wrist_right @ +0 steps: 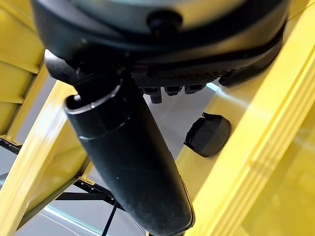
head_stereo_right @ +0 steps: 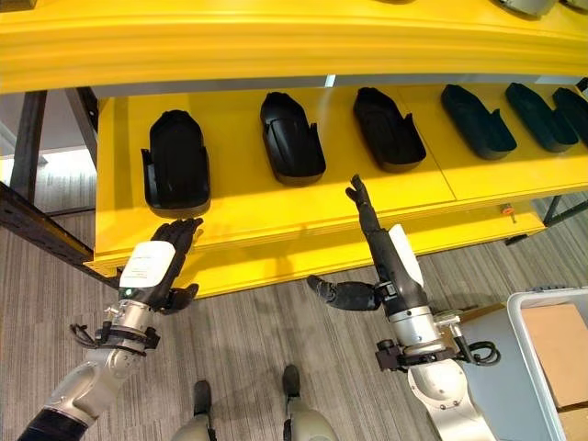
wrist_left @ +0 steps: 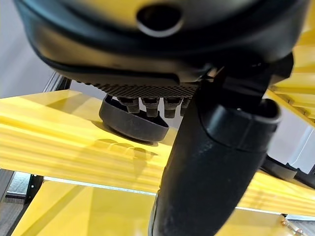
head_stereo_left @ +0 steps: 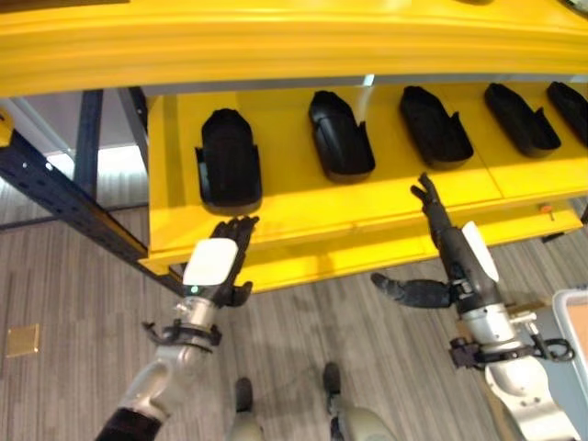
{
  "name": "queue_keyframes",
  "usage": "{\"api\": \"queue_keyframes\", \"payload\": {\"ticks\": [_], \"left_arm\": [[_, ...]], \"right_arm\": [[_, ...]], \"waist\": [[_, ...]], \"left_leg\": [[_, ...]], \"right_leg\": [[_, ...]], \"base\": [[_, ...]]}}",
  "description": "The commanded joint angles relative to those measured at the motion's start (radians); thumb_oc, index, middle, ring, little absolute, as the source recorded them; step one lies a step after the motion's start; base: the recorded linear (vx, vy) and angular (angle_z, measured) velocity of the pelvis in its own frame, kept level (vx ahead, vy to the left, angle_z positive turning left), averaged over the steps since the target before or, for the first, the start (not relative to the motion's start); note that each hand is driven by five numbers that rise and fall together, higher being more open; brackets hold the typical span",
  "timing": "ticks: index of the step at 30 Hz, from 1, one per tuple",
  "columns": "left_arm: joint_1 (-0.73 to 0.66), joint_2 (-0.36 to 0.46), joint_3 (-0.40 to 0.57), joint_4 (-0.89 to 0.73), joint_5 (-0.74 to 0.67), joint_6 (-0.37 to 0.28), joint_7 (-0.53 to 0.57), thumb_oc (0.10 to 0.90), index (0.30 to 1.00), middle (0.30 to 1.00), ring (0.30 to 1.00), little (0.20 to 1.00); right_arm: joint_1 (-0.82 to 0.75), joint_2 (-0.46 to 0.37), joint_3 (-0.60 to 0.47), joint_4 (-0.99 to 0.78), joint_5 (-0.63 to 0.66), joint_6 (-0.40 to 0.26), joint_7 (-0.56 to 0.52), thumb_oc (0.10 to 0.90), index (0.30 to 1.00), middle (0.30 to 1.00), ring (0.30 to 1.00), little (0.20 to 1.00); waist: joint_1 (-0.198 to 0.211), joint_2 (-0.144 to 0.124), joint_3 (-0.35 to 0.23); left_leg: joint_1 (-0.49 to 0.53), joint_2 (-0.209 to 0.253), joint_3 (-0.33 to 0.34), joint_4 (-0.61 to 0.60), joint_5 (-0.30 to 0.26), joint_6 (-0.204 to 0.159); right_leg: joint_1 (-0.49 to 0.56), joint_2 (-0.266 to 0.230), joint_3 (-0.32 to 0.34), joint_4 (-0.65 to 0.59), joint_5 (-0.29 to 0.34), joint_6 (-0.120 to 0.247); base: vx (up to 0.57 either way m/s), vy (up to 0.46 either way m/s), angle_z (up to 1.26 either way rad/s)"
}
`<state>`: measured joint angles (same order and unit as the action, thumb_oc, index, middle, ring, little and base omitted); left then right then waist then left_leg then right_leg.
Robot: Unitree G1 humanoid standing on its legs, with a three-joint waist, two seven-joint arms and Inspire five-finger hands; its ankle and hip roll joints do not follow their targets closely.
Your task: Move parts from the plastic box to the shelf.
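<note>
Shelf (head_stereo_left: 303,197), yellow, holds a row of six black moulded parts on its lower tier, under a thick yellow upper beam (head_stereo_left: 276,41). Leftmost part (head_stereo_left: 228,158) sits near the shelf's left end; second part (head_stereo_left: 340,133), third part (head_stereo_left: 435,125), fourth part, fifth part and sixth part run off toward the robot's right, each apart from its neighbour.

Left hand (head_stereo_left: 223,264) is raised at the shelf's front lip, just below the leftmost part, fingers straight and together pointing up at it, holding nothing. Whether the fingertips touch the lip is hard to tell from the head views. In the left wrist view the left hand's thumb (wrist_left: 216,162) stands out large and a black part (wrist_left: 132,123) rests on the yellow surface past the fingertips.

Right hand (head_stereo_right: 390,262) reaches up with fingers straight, tips over the shelf front between the second and third parts, thumb stuck out sideways to the robot's left; it is empty. Right wrist view shows one black part (wrist_right: 208,134) on the yellow shelf beyond the fingers.

Plastic box (head_stereo_right: 542,303), grey, sits at the lower right beside the right arm, with brown cardboard (head_stereo_right: 559,340) inside. Floor (head_stereo_left: 55,276) is grey striped carpet.
</note>
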<state>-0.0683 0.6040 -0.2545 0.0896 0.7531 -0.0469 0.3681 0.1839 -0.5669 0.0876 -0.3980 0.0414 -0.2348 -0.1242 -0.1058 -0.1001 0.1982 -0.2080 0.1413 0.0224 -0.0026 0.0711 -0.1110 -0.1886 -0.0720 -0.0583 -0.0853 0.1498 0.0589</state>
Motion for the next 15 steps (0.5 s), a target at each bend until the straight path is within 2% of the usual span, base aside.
{"api": "queue_keyframes", "payload": {"ticks": [1,15], "left_arm": [[-0.129,0.003,-0.002,0.004,0.018,-0.011,0.108,0.900,1.000,1.000,1.000,1.000],[-0.204,-0.012,-0.012,0.081,0.018,0.025,0.147,0.900,1.000,1.000,1.000,1.000]], "right_arm": [[-0.113,-0.030,-0.035,-0.064,0.025,-0.115,-0.057,0.900,1.000,1.000,1.000,1.000],[-0.150,-0.041,-0.009,-0.059,0.027,-0.115,-0.066,0.900,1.000,1.000,1.000,1.000]], "waist": [[-0.013,-0.001,-0.015],[-0.017,-0.009,0.012]], "left_leg": [[-0.048,-0.006,0.005,0.116,-0.066,0.055],[-0.079,-0.009,0.006,0.128,-0.062,0.055]], "right_leg": [[-0.026,-0.009,-0.015,0.201,-0.207,0.018],[-0.059,-0.010,-0.011,0.215,-0.204,0.019]], "base": [[0.00,0.000,0.00],[0.00,0.002,-0.01]]}}
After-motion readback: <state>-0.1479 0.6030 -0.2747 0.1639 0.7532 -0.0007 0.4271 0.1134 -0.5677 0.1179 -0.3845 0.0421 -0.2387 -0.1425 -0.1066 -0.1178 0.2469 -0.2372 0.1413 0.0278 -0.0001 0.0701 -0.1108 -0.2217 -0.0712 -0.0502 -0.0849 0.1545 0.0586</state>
